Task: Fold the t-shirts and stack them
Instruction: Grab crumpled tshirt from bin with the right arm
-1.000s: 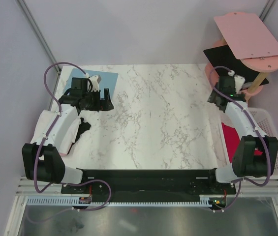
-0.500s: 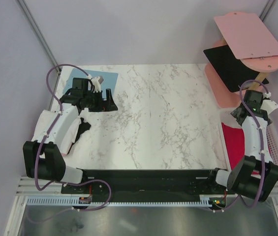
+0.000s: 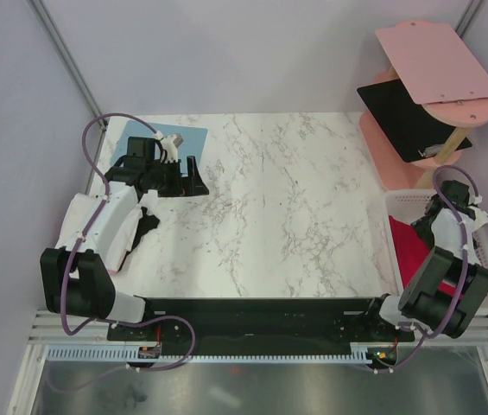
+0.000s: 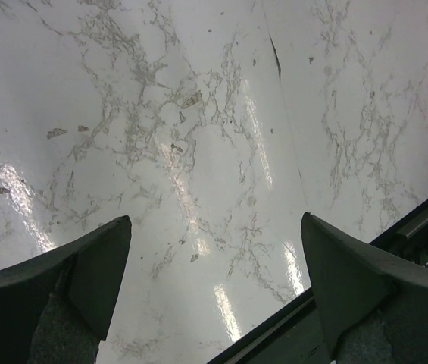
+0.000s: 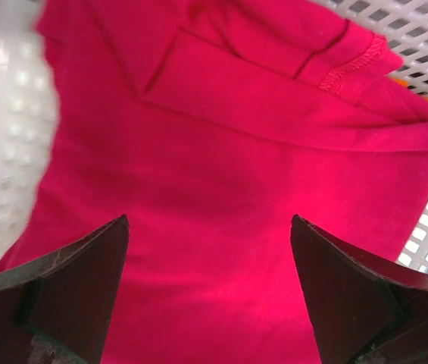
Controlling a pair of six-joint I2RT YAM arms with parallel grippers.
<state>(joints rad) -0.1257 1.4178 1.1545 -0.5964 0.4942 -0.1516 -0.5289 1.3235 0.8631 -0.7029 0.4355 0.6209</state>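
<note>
A crimson red t-shirt point(image 5: 221, 152) lies crumpled in the white basket point(image 3: 485, 259) at the table's right side; it shows beside the arm from above as well point(image 3: 409, 248). My right gripper point(image 5: 207, 227) hangs open just above the cloth, one finger on each side of a smooth stretch, nothing between them. In the top view the right gripper point(image 3: 432, 226) points down into the basket. My left gripper point(image 3: 190, 179) stands open over bare marble at the back left; in its wrist view the left gripper point(image 4: 216, 227) holds nothing.
A flat light-blue board point(image 3: 193, 137) lies at the table's back left corner, behind the left gripper. Rigid pink point(image 3: 434, 56) and black panels point(image 3: 403, 117) stand on a rack at the back right. The basket's lattice wall point(image 5: 418, 30) rises beyond the shirt.
The right arm has swung away from the black panel, out to the right and nearer, and now hangs over the basket. The left arm has barely moved.
</note>
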